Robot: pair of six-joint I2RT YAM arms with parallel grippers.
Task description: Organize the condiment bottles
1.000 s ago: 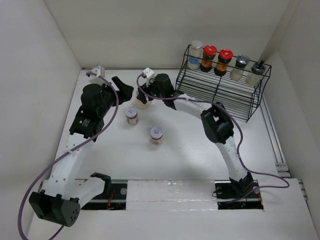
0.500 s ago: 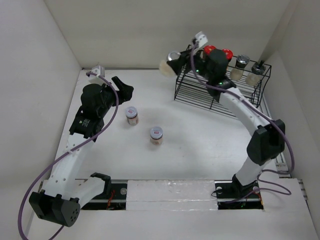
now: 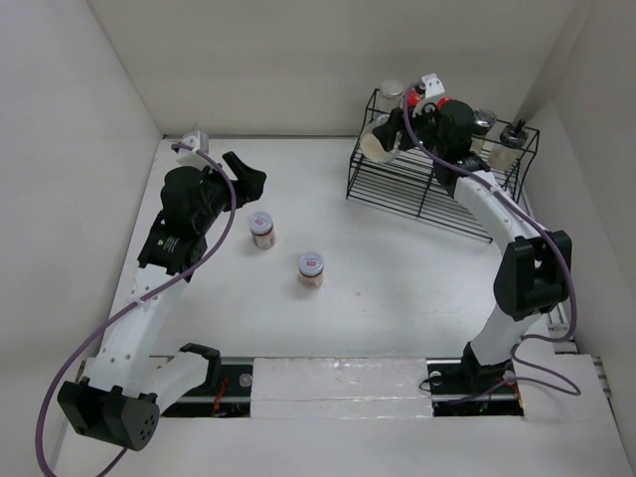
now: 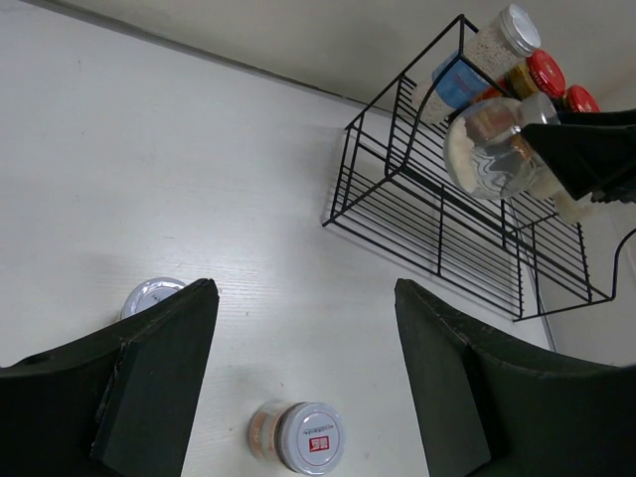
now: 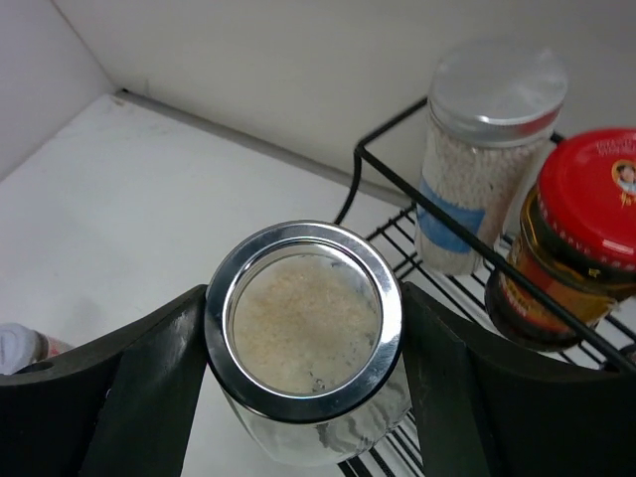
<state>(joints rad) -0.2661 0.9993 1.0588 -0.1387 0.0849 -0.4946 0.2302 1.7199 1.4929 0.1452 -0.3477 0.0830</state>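
My right gripper (image 3: 390,137) is shut on a clear silver-lidded jar (image 5: 303,328) of pale beige grains and holds it tilted over the left end of the black wire rack (image 3: 437,189). On the rack's top tier stand a blue-labelled jar (image 3: 392,94), two red-capped jars (image 3: 449,103) and two silver-topped jars (image 3: 481,121). Two white-lidded jars (image 3: 262,230) (image 3: 311,268) stand on the table. My left gripper (image 3: 253,180) is open and empty, above and left of them. In the left wrist view the nearer jar (image 4: 303,437) lies between my fingers' lines, below them.
White walls close in the table at the back and both sides. The rack's lower tiers (image 4: 437,229) are bare wire. A rail (image 3: 542,268) runs along the table's right edge.
My right arm lifted the silver-lidded jar off the table and carried it right to the rack's left end, now higher and closer to the tiers. The left arm has not moved.
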